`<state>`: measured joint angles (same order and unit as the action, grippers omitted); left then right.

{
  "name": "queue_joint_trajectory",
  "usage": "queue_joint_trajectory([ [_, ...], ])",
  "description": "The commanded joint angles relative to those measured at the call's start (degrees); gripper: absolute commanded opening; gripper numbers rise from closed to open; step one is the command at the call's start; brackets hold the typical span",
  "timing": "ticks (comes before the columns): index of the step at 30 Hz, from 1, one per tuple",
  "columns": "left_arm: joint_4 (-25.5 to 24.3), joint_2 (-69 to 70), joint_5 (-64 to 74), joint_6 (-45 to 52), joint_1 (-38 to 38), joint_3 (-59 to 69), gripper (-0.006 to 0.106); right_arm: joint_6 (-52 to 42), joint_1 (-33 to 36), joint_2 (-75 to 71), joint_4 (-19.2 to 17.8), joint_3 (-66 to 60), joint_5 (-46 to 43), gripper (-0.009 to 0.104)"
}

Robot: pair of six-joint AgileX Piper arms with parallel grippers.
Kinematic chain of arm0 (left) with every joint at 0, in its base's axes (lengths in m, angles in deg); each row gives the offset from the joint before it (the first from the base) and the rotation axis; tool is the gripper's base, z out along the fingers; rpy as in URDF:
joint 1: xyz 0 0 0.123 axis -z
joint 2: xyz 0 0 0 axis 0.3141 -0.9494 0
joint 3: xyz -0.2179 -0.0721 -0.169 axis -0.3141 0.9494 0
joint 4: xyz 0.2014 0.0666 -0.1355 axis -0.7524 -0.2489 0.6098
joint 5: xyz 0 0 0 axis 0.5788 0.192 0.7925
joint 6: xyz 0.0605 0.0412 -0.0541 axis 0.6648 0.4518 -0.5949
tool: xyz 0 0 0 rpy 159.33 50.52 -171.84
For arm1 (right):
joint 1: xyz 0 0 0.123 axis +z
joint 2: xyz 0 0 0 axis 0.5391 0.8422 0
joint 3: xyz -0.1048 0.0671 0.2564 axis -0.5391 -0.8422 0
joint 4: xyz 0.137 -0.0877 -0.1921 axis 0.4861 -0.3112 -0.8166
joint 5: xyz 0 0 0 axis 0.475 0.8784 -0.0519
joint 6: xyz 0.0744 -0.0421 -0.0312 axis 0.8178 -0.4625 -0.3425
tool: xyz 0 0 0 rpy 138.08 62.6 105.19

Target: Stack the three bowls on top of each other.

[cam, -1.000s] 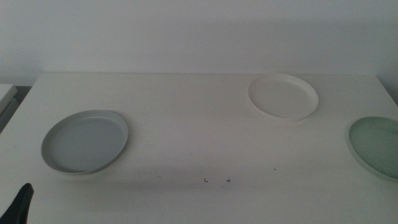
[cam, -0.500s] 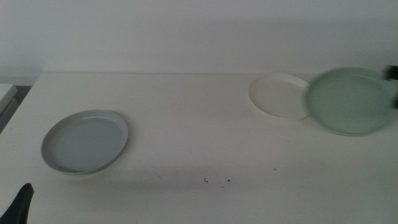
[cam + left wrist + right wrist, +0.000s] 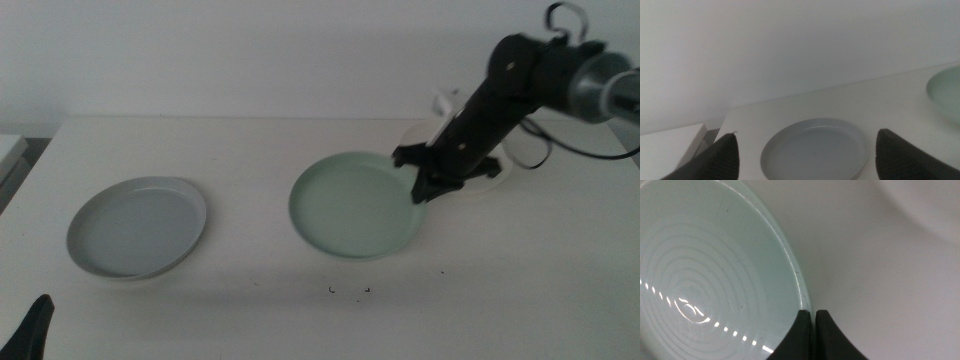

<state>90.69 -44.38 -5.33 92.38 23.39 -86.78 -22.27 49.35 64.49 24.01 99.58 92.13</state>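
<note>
Middle view is showing a white tabletop (image 3: 300,150) with three shallow bowls on it. The right arm is reaching in from the right side, and the right gripper (image 3: 420,187) is pinching the near-right rim of the pale green bowl (image 3: 350,205), which is sitting around the centre of the tabletop; whether it is resting on the surface or hanging just above it cannot be told. Just behind the arm, the white bowl (image 3: 505,170) is lying toward the far right, mostly hidden by the arm, with only its edge showing. The light grey bowl (image 3: 137,226) is lying on the left side, well apart from the other two and with nothing touching it. The left gripper (image 3: 30,330) is waiting at the bottom left corner, near the grey bowl.

The right wrist view is showing the right gripper (image 3: 814,314) with its jaws nearly together, clamping the thin rim of the pale green bowl (image 3: 715,280) between them; ring marks and light reflections are showing inside the bowl. The left wrist view is showing the left gripper (image 3: 805,155) with its jaws spread wide and holding nothing, the light grey bowl (image 3: 812,150) lying on the tabletop beyond them, and the edge of the pale green bowl (image 3: 945,92) off to one side.
</note>
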Motion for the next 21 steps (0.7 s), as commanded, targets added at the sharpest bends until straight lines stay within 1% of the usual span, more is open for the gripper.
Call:
queue_joint_trajectory([
  [1, 0.1, 0.2, -0.8, -0.3, 0.1, 0.0, 0.094, 0.0, 1.2, 1.5, 0.7, 0.9, -0.6, -0.002],
  [7, 0.1, 0.2, -0.8, -0.3, 0.1, 0.0, 0.094, 0.0, 2.2, 4.5, 1.1, 0.9, -1.4, -0.002],
  [11, 0.1, 0.2, -0.8, -0.3, 0.1, 0.0, 0.094, 0.0, 2.1, 5.2, 0.6, 0.9, -2.5, -0.002],
  [13, 0.1, 0.2, -0.8, -0.3, 0.1, 0.0, 0.094, 0.0, 2.1, 5.4, -0.7, 0.9, -3.2, -0.002],
  [17, 0.1, 0.2, -0.8, -0.3, 0.1, 0.0, 0.094, 0.0, 2.1, 5.4, -1.6, 0.9, -3.0, -0.002],
  [19, 0.1, 0.2, -0.8, -0.3, 0.1, 0.0, 0.094, 0.0, 2.1, 5.4, -2.1, 0.9, -3.0, 0.002],
  [21, 0.1, 0.2, -0.8, -0.3, 0.1, 0.0, 0.094, 0.0, 2.1, 5.4, -2.2, 0.9, -3.0, 0.010],
])
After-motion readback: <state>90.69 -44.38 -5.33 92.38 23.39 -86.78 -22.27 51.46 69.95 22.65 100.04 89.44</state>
